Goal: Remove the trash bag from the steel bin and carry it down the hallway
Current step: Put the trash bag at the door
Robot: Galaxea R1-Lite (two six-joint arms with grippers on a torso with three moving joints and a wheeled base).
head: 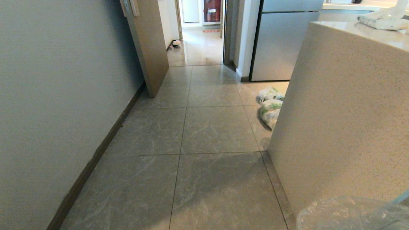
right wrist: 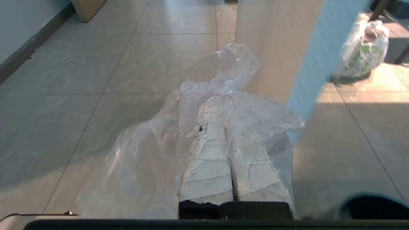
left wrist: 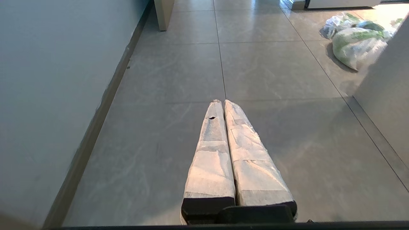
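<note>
Right wrist view: taped right gripper [right wrist: 228,105] pinches the clear crinkly trash bag [right wrist: 153,159] over grey hallway tiles [right wrist: 96,80].
Plastic veils its fingertips; the head view crops the bag at its bottom corner. Left gripper [left wrist: 222,102] is closed, empty.

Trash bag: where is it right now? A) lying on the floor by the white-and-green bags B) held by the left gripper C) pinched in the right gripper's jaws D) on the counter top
C: in the right wrist view the clear trash bag is draped over and clamped in the shut right gripper, off the floor; the left gripper is shut on nothing.
</note>
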